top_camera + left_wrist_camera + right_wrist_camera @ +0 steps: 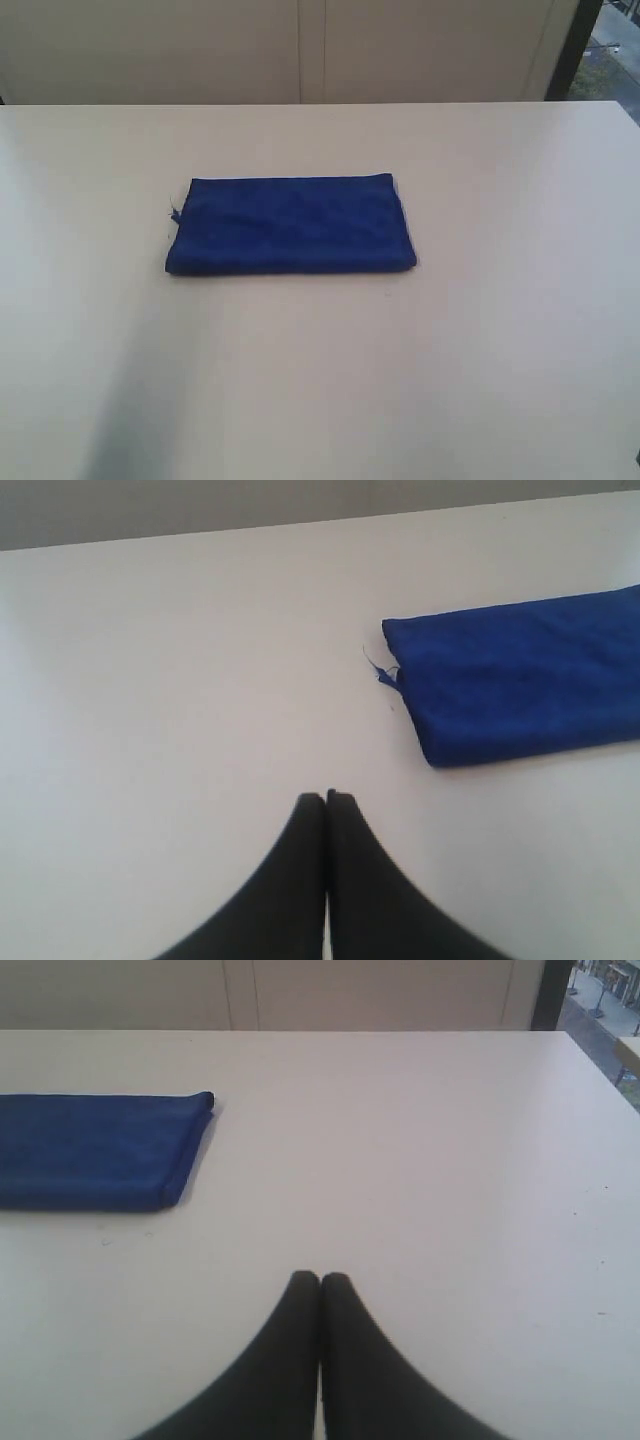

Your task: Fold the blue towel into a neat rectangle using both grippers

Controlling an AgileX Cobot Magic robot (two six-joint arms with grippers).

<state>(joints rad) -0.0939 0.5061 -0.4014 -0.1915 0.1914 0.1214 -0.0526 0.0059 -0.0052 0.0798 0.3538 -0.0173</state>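
Towel point(290, 225): deep blue, folded into a flat oblong, long sides running 9 to 3 o'clock in the exterior view. It lies on the pale desk point(480, 350), a little toward 11 o'clock from the desk's middle. Edges fairly even, layers stacked.

Thread point(175, 212): loose, sticks out at the towel's 10 o'clock corner.

Left gripper point(326, 796): jaws pressed together, pinching nothing. Over the desk, apart from the towel's thread end. The tips do not touch the desk.

Right gripper point(320, 1277): jaws likewise pressed together, holding nothing. Over the desk, apart from the towel's other short end.

Wall point(300, 50): pale, behind the desk at 12 o'clock. Dark frame point(575, 50) at 1 o'clock, daylight beside it.
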